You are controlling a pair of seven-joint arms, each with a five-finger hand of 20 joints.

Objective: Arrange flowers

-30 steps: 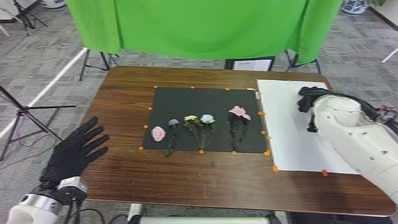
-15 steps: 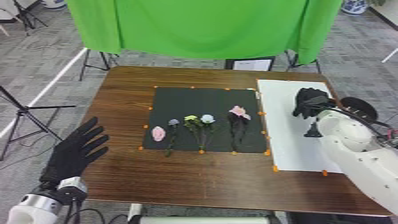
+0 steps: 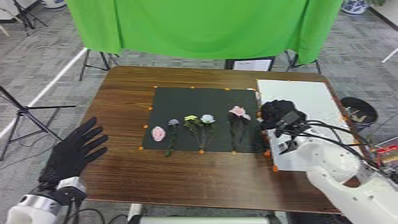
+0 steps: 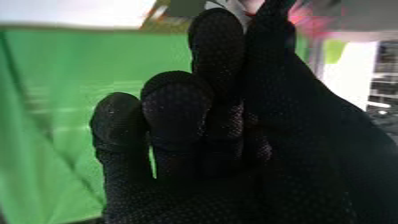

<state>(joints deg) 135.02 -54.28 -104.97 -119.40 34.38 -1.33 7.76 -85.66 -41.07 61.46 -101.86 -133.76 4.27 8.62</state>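
In the head view, my right hand (image 3: 281, 113) is over the border between the black mat (image 3: 200, 100) and the white sheet (image 3: 293, 90), just right of the pink flowers (image 3: 238, 111). Left of those lie a white flower (image 3: 207, 119), a yellow one (image 3: 190, 118), a purple one (image 3: 173, 122) and a loose pink bloom (image 3: 158, 133). My left hand (image 3: 73, 152) is at the table's left edge, fingers straight. In the right wrist view, my right hand (image 4: 191, 150) has curled fingers bunched together, with a blurred pink patch beyond the fingertips.
Orange markers line the mat and sheet on the brown table (image 3: 178, 182). A dark round container (image 3: 359, 111) stands off the table's right side. A green cloth (image 3: 195, 30) hangs behind the table, and a tripod (image 3: 27, 112) stands at the left.
My right hand has moved left across the white sheet to the mat's right edge, uncovering the dark container. My left hand and the flowers have stayed put.
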